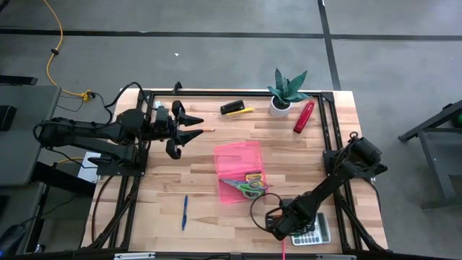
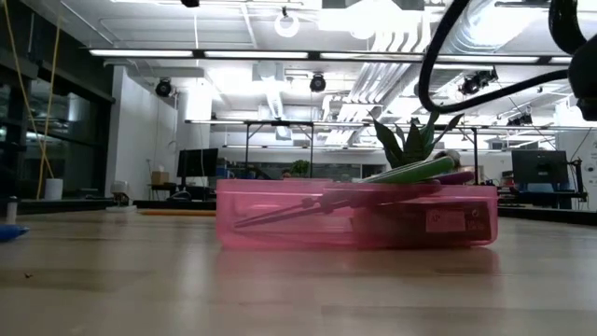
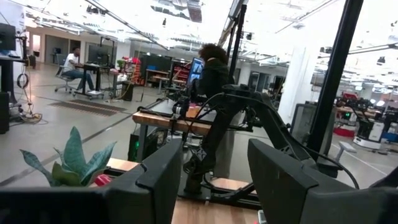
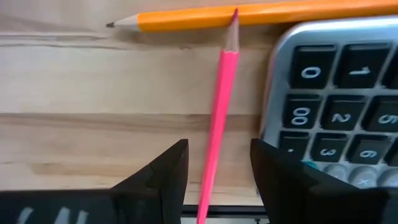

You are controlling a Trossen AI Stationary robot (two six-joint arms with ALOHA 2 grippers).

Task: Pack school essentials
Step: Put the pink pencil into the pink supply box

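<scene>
Pencils (image 4: 214, 143) under your open, empty right tool (image 4: 217, 177) number two; the pink one's end is cut off; left tool (image 3: 211, 180) open, empty

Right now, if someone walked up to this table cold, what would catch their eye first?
Probably the translucent pink tray at the table's middle, with green-handled scissors lying in its near end. Next, the right gripper, open and low at the near right corner, straddles a pink pencil beside a calculator. The left gripper hangs open over the far left, holding nothing.
</scene>
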